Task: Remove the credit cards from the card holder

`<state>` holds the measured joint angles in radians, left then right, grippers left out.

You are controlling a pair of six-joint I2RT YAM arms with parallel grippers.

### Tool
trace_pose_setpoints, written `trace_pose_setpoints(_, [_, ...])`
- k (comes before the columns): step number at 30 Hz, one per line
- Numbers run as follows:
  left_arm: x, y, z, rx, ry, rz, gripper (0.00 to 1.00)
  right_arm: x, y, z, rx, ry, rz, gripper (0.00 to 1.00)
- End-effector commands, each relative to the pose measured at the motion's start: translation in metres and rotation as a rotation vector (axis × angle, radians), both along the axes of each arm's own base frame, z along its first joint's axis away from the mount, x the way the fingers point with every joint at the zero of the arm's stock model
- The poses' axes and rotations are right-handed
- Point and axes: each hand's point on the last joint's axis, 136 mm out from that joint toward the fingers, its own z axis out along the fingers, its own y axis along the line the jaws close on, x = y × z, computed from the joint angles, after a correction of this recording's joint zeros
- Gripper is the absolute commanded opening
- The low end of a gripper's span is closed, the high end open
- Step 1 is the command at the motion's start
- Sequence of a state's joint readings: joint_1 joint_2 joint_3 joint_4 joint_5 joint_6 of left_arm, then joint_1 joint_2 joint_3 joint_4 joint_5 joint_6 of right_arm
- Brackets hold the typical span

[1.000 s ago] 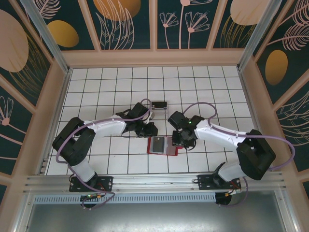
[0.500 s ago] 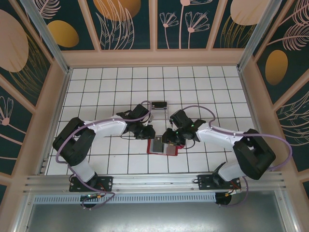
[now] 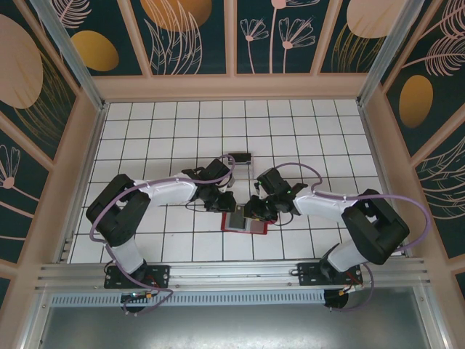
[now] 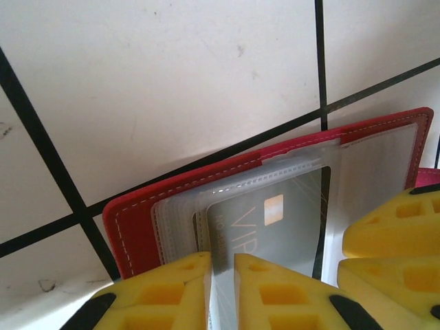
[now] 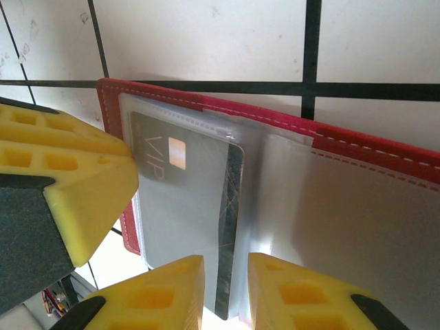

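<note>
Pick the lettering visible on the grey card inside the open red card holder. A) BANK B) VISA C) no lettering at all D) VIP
D: in both wrist views the grey credit card, tucked in a clear sleeve of the red card holder, reads VIP beside a gold chip.

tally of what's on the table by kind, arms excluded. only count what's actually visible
Red card holder, lying open: 1
Grey VIP card in its clear sleeve: 1 (any cards behind it are hidden)
Small box farther back on the table: 1
Total: 3
</note>
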<state>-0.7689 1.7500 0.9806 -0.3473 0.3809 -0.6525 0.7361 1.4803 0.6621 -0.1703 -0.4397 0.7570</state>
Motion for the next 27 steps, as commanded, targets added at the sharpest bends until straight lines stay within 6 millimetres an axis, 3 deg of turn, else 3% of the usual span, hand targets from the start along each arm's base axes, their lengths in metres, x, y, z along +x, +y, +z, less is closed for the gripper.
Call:
trace_pose_setpoints(1, [-0.001,0.005,-0.006,0.044,0.002,-0.020,0.19,0.000,-0.002,-0.006,-0.003,-0.003,0.010,0.24])
trace_pose_setpoints(27, [-0.004,0.005,-0.008,0.034,0.016,-0.019,0.18,-0.003,0.003,-0.016,0.017,0.023,0.013,0.20])
